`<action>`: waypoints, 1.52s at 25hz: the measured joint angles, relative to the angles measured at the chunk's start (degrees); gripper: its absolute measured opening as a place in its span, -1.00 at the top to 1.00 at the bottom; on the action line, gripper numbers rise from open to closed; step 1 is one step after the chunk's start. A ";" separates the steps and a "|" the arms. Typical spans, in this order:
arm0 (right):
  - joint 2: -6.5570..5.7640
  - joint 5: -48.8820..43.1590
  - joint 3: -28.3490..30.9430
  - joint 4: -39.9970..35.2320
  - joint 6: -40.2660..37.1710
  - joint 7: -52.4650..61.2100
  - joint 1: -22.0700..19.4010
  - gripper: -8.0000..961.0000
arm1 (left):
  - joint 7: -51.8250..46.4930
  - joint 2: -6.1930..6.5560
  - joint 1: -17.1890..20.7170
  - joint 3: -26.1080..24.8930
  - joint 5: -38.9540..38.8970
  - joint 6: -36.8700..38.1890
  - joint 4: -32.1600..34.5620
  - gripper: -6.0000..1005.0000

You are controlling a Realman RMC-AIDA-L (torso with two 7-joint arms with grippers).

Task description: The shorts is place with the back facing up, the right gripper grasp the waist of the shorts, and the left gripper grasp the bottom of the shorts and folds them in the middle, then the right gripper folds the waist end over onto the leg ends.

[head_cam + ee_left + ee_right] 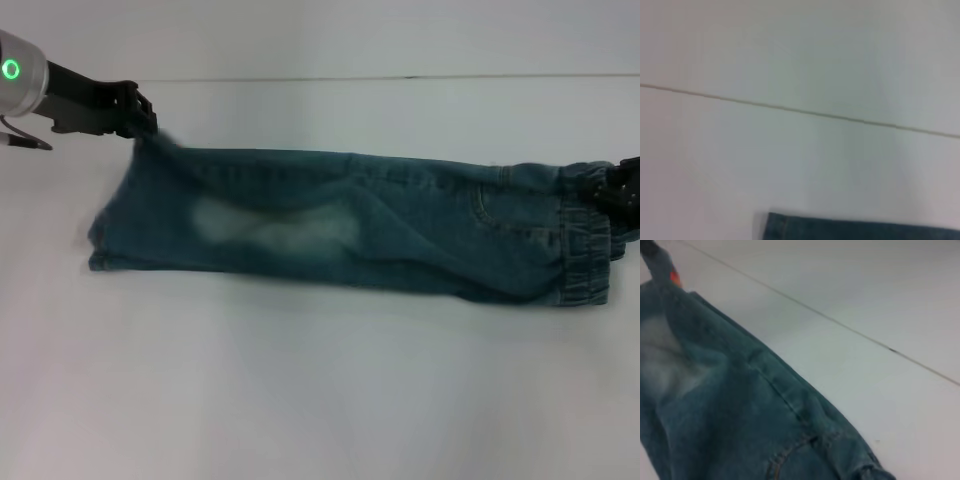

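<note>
From the head view, the shorts (350,225) lie folded long across the white table (320,400). The left gripper (135,112) pinches the far corner of the leg ends (115,225). The right gripper (625,190) is clamped on the ruffled waist end (585,245). The left wrist view shows a hem (850,231). The right wrist view shows a pocket seam (790,452).

Plain lab-like bench: bare white tabletop (300,400) (one thin seam (805,113)); robot arms.
</note>
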 joint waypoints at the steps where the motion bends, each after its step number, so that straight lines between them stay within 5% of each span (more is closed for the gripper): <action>1: 0.04 -0.43 -0.11 -0.06 0.38 0.16 0.04 0.63 | -0.50 0.03 0.11 -0.31 0.00 -0.14 0.16 0.66; 11: 0.69 -1.42 -0.20 -1.72 2.22 0.27 -0.41 0.18 | -0.97 -0.48 0.35 -0.75 0.35 -0.50 1.75 -0.14; 19: 0.73 -0.78 0.80 -2.69 1.72 0.45 -1.44 -0.77 | 1.59 -1.29 1.80 4.19 0.48 -0.43 4.16 -0.60; 24: 0.11 4.10 3.83 -6.54 -3.73 0.53 -4.27 -0.92 | 8.03 -2.81 3.38 4.47 -0.72 1.60 8.66 -0.86; 30: -1.56 9.13 8.28 -8.05 -14.33 1.25 -7.49 -0.91 | 19.54 -5.29 5.53 4.00 -4.91 5.70 12.48 -0.87; 38: 1.72 11.61 13.04 -8.34 -23.85 -9.98 -14.19 -0.91 | 40.92 -4.30 11.44 3.15 -23.35 19.41 12.33 -0.86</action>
